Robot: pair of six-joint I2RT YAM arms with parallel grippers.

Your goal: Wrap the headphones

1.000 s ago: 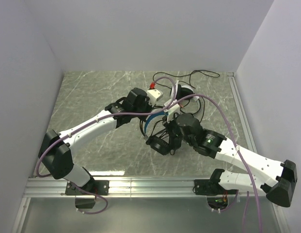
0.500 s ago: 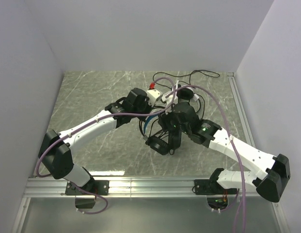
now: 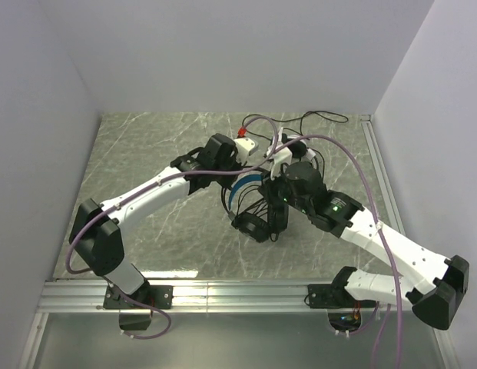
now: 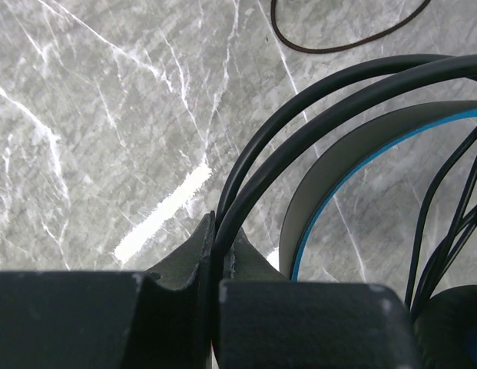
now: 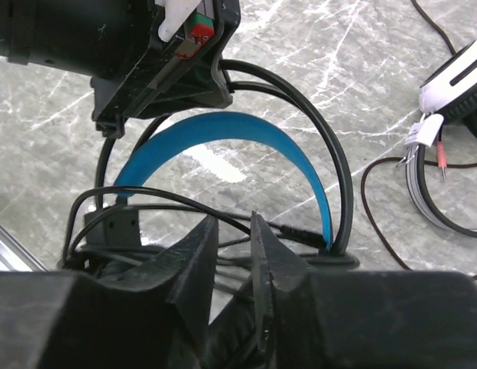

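The black headphones with a blue headband (image 3: 250,184) stand upright mid-table, ear cups (image 3: 252,225) low. My left gripper (image 4: 217,231) is shut on the thin black arch wires above the blue band (image 4: 353,150); in the top view the left gripper (image 3: 244,160) sits over the band's top. My right gripper (image 5: 234,231) is open by a narrow gap just in front of the blue headband (image 5: 223,127), and a thin black cable (image 5: 161,201) crosses that gap at the tips. In the top view the right gripper (image 3: 275,204) is beside the ear cups. The white headphones (image 5: 457,73) lie behind, to the right.
A loose dark cable (image 3: 322,117) trails toward the back wall and loops on the marble (image 5: 376,207). Purple hoses (image 3: 342,157) arc over both arms. An aluminium rail (image 3: 223,292) runs along the near edge; white walls close in three sides.
The right wrist has moved back, then slightly outward to the right, its jaws widening, then narrowing. The left arm has shifted slightly back, still gripping the headband wires.
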